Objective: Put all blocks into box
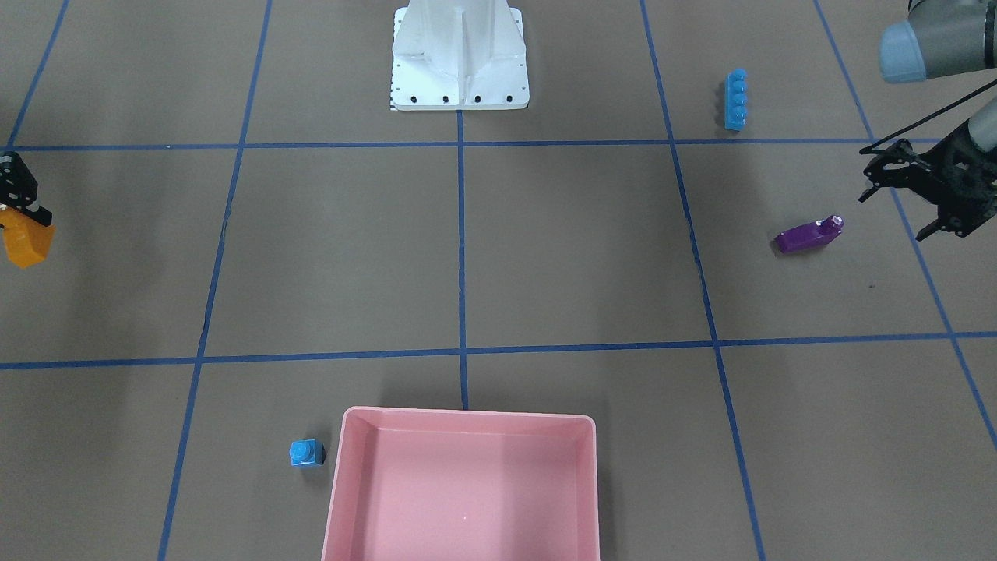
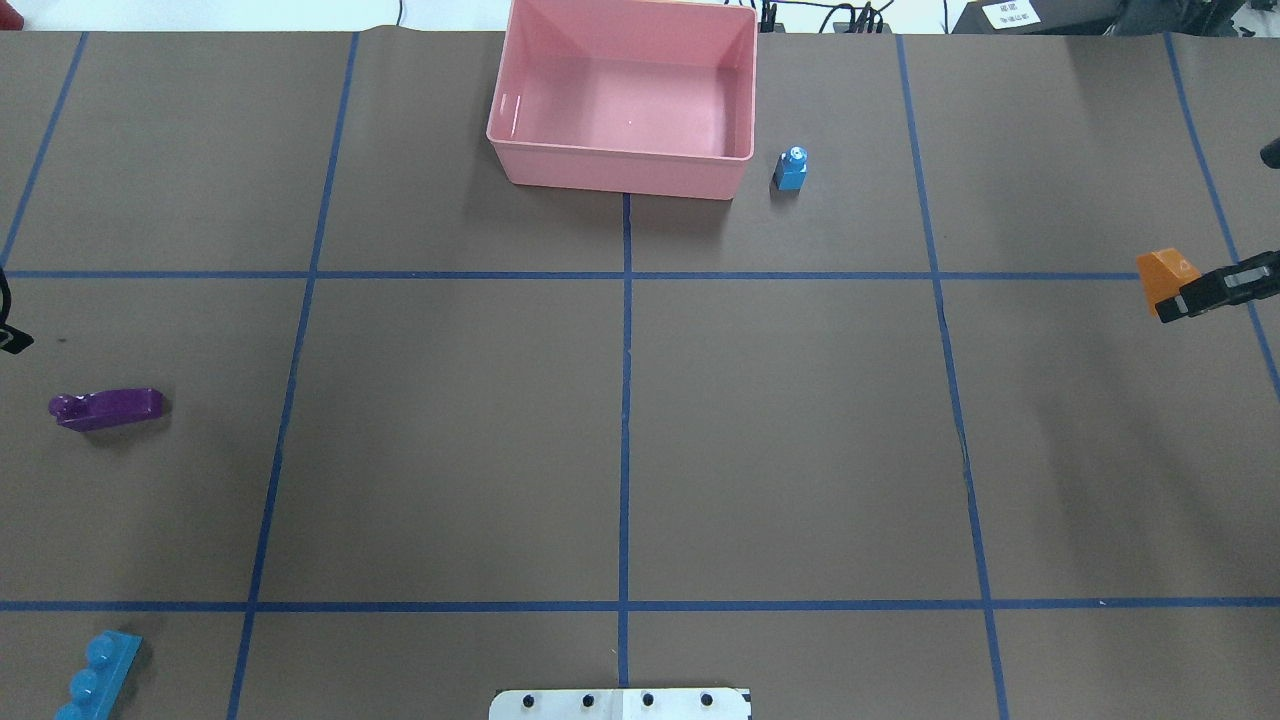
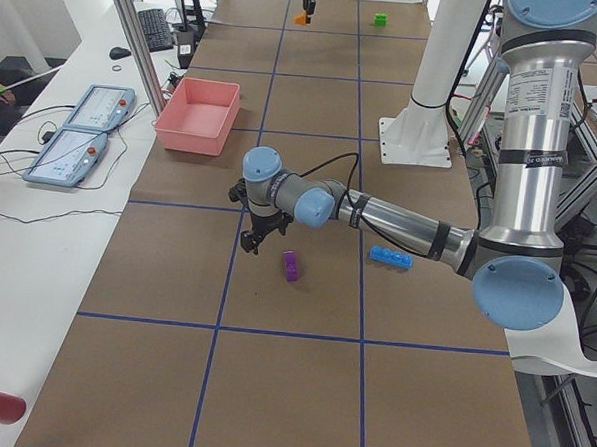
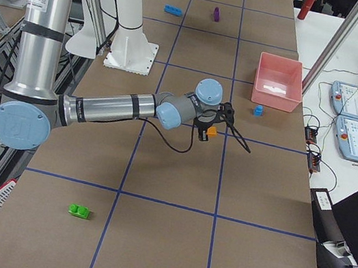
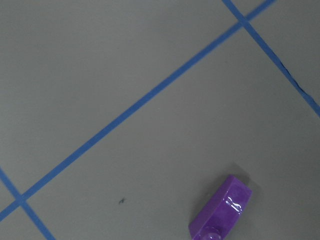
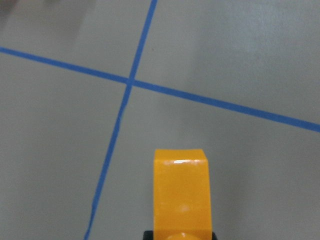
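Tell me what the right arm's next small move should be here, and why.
Probably carry the orange block toward the pink box. The right claw is shut on it, well away from the box, which holds nothing yet.

- The overhead camera sits behind my shoulders and looks forward and down: my white base point(image 2: 620, 705) is at 6 o'clock, the pink box point(image 2: 620, 175) at 12.
- The front camera faces me steeply, reversing that.
- Two end cameras look along the table point(image 3: 290, 383) from farther off; both show the box.
- My wrist cameras hang close above the table, the left over the purple block point(image 5: 222, 210) and the right over the orange block point(image 6: 181, 195).
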Tool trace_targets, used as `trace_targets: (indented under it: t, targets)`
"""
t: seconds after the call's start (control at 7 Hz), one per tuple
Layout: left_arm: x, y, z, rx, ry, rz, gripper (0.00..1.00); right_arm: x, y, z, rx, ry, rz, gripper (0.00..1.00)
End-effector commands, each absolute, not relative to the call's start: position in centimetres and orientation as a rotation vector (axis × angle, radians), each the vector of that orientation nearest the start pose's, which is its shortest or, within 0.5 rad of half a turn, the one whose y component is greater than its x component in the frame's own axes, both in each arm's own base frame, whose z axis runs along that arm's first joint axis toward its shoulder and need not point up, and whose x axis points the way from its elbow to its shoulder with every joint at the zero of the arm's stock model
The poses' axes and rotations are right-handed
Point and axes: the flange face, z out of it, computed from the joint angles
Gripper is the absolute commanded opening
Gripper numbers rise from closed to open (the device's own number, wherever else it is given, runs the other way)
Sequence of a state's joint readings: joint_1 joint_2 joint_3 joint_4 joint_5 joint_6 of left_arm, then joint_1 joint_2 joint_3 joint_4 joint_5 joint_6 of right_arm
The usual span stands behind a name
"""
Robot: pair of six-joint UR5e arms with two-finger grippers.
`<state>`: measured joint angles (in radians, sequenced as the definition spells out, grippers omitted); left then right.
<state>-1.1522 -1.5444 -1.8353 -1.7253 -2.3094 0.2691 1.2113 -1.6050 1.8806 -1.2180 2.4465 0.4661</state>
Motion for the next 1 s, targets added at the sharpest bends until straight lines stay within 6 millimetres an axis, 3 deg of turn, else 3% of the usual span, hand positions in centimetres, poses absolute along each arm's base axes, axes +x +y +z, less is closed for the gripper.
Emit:
trace_targets:
  t: [0.0, 0.29, 0.57, 0.86]
  targets:
    - [18.4, -44.9, 54.1, 0.264, 0.792, 0.899, 1.00, -12.9, -51.1, 40.2, 0.214, -1.076, -0.068, 0.00]
    - [20.9, -44.1, 54.5, 0.252, 0.743, 0.954, 1.00, -13.9, -53.3, 33.7, 0.213, -1.141, 0.034, 0.00]
    - [21.3, -44.5, 54.9, 0.251, 0.714, 0.957, 1.00, -14.3, -54.6, 28.5, 0.229, -1.193, 0.096, 0.00]
    - [21.6, -44.9, 56.8, 0.247, 0.675, 0.960, 1.00, -15.6, -56.3, 24.1, 0.246, -1.222, 0.102, 0.00]
